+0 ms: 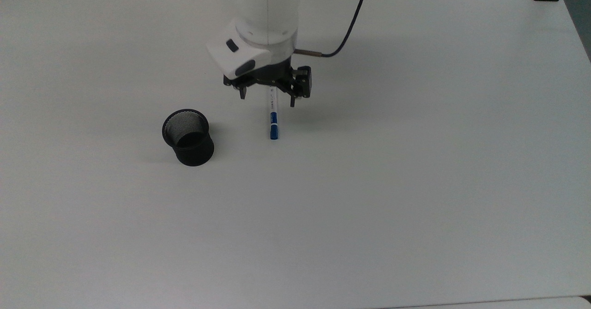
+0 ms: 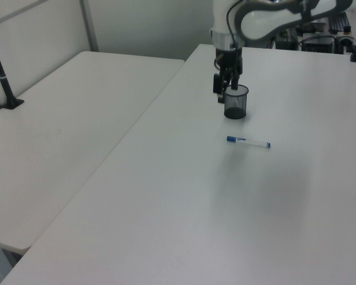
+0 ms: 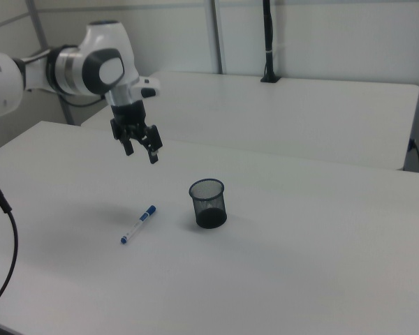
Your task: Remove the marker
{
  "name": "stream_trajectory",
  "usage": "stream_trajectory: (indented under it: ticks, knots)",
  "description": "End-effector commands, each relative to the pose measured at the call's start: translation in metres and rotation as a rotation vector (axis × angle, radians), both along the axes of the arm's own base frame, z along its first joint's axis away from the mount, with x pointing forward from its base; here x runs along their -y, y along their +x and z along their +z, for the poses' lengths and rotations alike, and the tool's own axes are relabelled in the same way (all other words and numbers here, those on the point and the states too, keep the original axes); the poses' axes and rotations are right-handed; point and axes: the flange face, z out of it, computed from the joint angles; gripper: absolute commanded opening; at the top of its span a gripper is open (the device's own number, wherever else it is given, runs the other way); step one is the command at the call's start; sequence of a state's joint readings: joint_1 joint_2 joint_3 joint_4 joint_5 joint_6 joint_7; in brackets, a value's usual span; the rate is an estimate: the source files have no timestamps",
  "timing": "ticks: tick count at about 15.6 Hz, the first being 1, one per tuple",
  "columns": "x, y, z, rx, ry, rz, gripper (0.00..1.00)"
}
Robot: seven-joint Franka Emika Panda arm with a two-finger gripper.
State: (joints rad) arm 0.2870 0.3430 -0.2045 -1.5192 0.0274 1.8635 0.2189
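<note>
1. Marker [image 1: 273,117]: white barrel, blue cap and blue band, lying flat on the white counter [image 1: 415,184]. In the top view it sits just above frame centre, cap end pointing down the frame. In the left view [image 2: 248,141] it lies right of centre; in the right view [image 3: 139,224] it lies left of centre, cap toward the cup.
2. Black mesh cup [image 1: 188,136]: upright, nothing visible inside, near the marker but apart from it, to the top view's left. It shows in the left view [image 2: 236,101] in the upper middle and in the right view [image 3: 208,203] at centre.
3. Pincer [image 1: 268,94]: fingers spread wide, holding nothing, raised above the counter. In the right view [image 3: 141,148] it hangs in the upper left, well clear of the marker.
4. Arm: white casing, with a dark cable [image 1: 348,20] looping at the top view's upper middle.
</note>
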Motion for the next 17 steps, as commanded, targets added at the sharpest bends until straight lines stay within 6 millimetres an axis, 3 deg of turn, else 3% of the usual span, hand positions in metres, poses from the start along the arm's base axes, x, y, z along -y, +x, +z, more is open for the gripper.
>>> stream_trajectory:
  ticks: [1, 5, 9, 17]
  knots:
    - [0.038, -0.034, 0.053, -0.008, 0.009, -0.066, 1.0]
    - [0.084, -0.059, 0.101, 0.013, 0.039, -0.121, 1.0]
    - [0.109, -0.079, 0.126, 0.013, 0.053, -0.163, 1.0]
    - [0.137, -0.087, 0.143, 0.046, 0.082, -0.213, 1.0]
